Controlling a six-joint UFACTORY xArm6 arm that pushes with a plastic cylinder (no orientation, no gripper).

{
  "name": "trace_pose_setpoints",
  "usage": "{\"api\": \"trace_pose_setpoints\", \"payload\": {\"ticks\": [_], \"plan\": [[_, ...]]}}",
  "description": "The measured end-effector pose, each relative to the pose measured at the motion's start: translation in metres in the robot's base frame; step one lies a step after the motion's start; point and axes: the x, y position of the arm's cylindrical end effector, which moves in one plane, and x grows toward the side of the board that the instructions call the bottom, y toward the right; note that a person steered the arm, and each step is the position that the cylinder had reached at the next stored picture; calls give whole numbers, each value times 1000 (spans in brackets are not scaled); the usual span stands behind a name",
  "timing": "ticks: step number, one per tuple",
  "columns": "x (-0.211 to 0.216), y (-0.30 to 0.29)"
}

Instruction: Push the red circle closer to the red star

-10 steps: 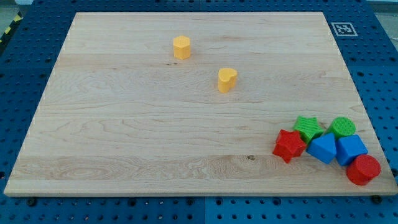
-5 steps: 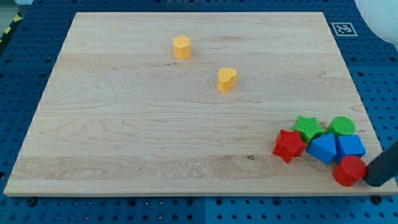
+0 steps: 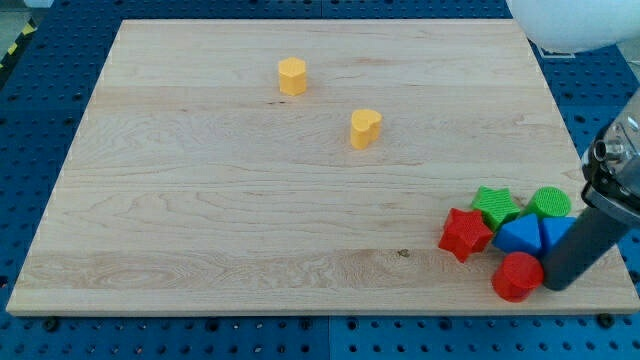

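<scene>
The red circle (image 3: pixel 517 276) lies near the board's bottom right, just below a blue block (image 3: pixel 519 236). The red star (image 3: pixel 465 234) lies a short way to its upper left, with a small gap between them. My tip (image 3: pixel 556 284) touches the red circle's right side; the dark rod rises from it toward the view's right edge. The rod hides most of a second blue block (image 3: pixel 556 230).
A green star (image 3: pixel 496 206) and a green circle (image 3: pixel 551 203) lie above the blue blocks. A yellow hexagon (image 3: pixel 292 76) and a yellow heart (image 3: pixel 365 128) lie near the top middle. The board's bottom edge (image 3: pixel 300 315) runs close below the red circle.
The rod has come in from the right and pushed the red circle leftward along the bottom, from beyond the blue blocks to below them, closer to the red star.
</scene>
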Motion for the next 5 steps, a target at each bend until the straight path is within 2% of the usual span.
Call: {"api": "trace_pose_setpoints", "payload": {"ticks": [2, 4, 5], "plan": [[16, -1], [12, -63], [2, -65]]}}
